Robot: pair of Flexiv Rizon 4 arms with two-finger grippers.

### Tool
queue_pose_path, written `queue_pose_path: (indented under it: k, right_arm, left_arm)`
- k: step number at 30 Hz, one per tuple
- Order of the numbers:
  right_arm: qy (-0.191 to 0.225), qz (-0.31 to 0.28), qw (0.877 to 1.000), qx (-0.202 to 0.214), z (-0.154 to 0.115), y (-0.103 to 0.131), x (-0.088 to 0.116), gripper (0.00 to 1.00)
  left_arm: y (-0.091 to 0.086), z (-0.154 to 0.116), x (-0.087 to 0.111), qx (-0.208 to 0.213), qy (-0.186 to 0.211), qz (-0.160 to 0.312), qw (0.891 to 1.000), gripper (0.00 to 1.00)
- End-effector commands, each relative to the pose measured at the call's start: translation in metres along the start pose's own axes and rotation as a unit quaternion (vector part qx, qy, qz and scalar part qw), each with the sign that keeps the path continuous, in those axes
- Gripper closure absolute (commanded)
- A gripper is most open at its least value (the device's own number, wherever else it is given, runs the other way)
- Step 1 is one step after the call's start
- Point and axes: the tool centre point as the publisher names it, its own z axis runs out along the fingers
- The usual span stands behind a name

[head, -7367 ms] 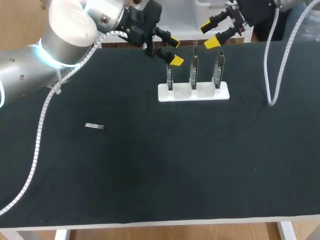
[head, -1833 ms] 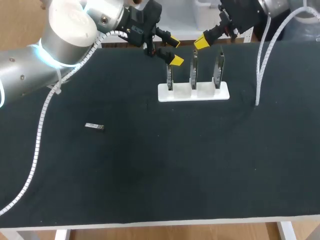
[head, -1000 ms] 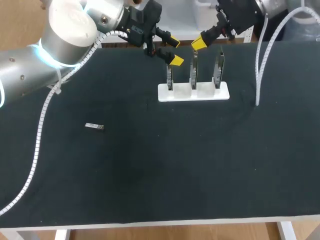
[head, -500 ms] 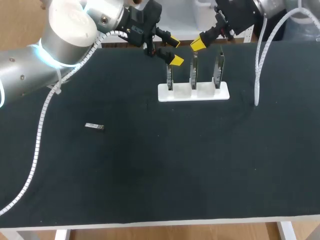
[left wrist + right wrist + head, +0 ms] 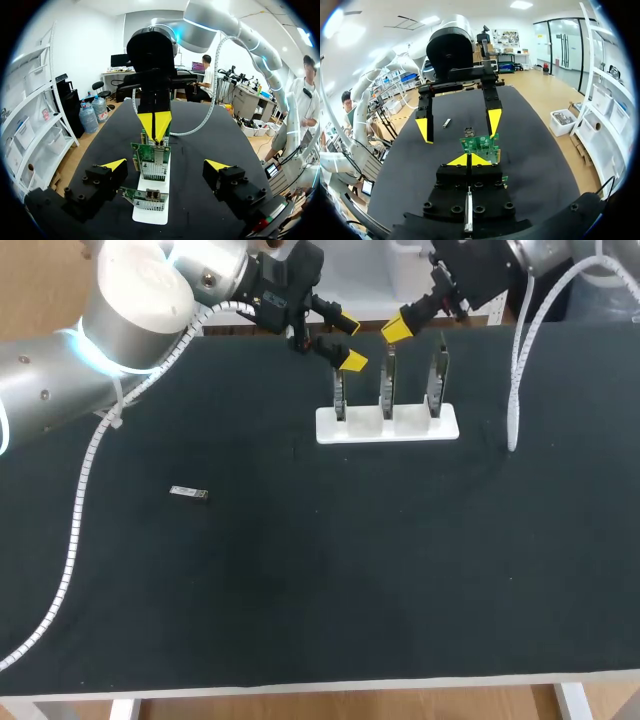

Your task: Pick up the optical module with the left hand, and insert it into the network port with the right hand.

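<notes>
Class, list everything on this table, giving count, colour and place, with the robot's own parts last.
table: one, black, beneath everything.
optical module: one, silvery, flat on the table's left part, away from both grippers.
holder: one, white, far middle of the table.
circuit boards: three, green, upright in a row in the holder.
left gripper: one, yellow-tipped, open, beside the leftmost board.
right gripper: one, yellow-tipped, shut, near the middle board's top.
</notes>
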Motion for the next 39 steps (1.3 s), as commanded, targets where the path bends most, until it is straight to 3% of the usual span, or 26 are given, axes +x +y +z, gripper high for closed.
queue_pose_path:
  k: [1, 26, 39]
  right_arm:
    - [0.001, 0.003, 1.000, -0.001, 0.002, -0.001, 0.006, 1.00]
    - [0.001, 0.010, 1.000, -0.006, 0.005, -0.001, 0.010, 1.00]
    - [-0.017, -0.001, 1.000, 0.007, -0.003, 0.002, -0.005, 1.00]
  left_arm:
    - [0.001, 0.000, -0.001, 0.001, 0.002, -0.001, 1.000, 0.00]
    - [0.001, 0.000, -0.001, 0.001, 0.002, -0.001, 1.000, 0.00]
    - [0.001, 0.000, -0.001, 0.001, 0.002, -0.001, 1.000, 0.00]
